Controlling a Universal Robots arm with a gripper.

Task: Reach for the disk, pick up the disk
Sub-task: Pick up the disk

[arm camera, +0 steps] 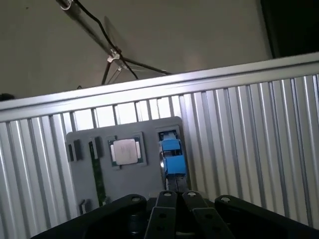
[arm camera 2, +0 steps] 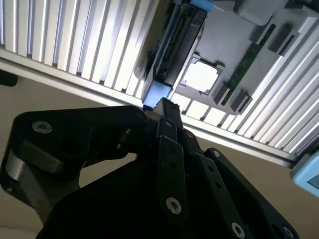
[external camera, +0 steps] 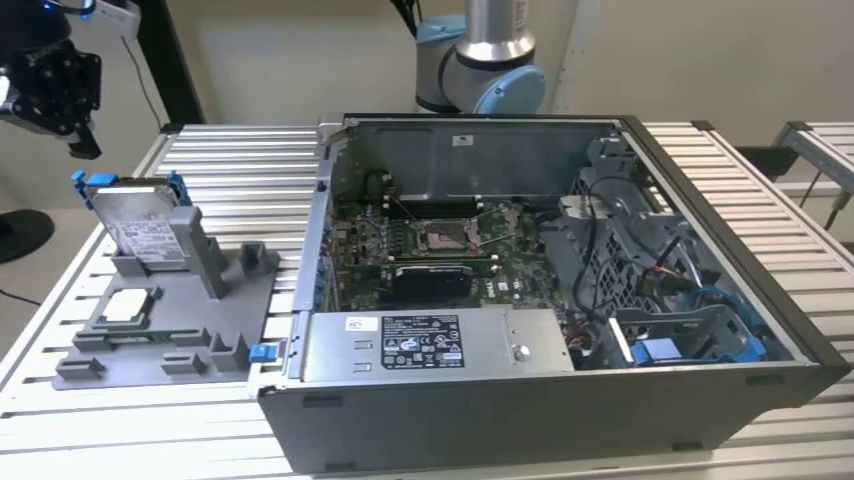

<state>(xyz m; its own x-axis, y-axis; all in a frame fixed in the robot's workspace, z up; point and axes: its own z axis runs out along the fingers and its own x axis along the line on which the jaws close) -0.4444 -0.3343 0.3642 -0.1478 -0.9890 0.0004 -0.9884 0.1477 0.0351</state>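
The disk stands on edge in a slot of the grey fixture at the exterior view's left. It is silver-grey with a white label and a blue bracket. My black gripper hangs above and beyond it, off the table's edge, well apart from it, with nothing in it. In both wrist views the fingers lie together, shut. The first wrist view has the disk's blue-edged top just past the gripper. The second wrist view shows the disk edge-on beyond the gripper.
A small square silver chip lies flat in the fixture beside the disk. An open computer case with its motherboard and a labelled power supply takes up the slatted table's middle. The arm's base stands behind it.
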